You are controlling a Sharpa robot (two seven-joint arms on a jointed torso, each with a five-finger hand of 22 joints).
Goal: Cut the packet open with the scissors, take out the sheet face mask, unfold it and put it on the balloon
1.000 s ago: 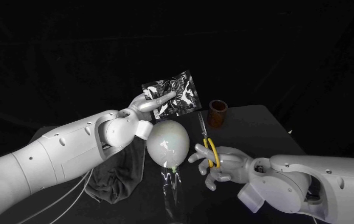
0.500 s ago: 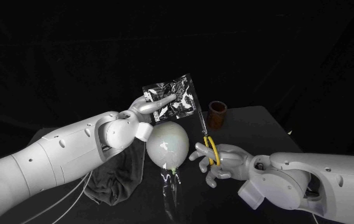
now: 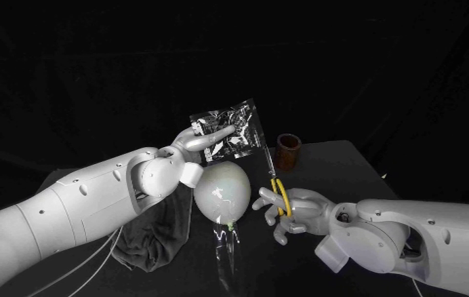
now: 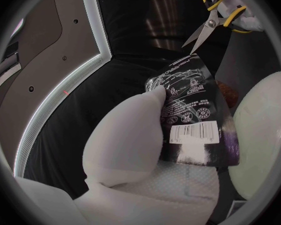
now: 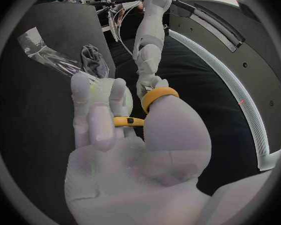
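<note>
Right hand [image 3: 293, 214], fingers gripping yellow-handled steel scissors [image 3: 274, 175], edges blades closer to glossy black foil packet [image 3: 232, 126] pinched by left hand [image 3: 200, 140]; apparently uncut.

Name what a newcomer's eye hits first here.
First the shiny packet, held up by the left hand above the pale balloon, which stands at the table's middle. Next, to the balloon's right, the right hand holds yellow-handled scissors, blades pointing up at the packet's edge.
</note>
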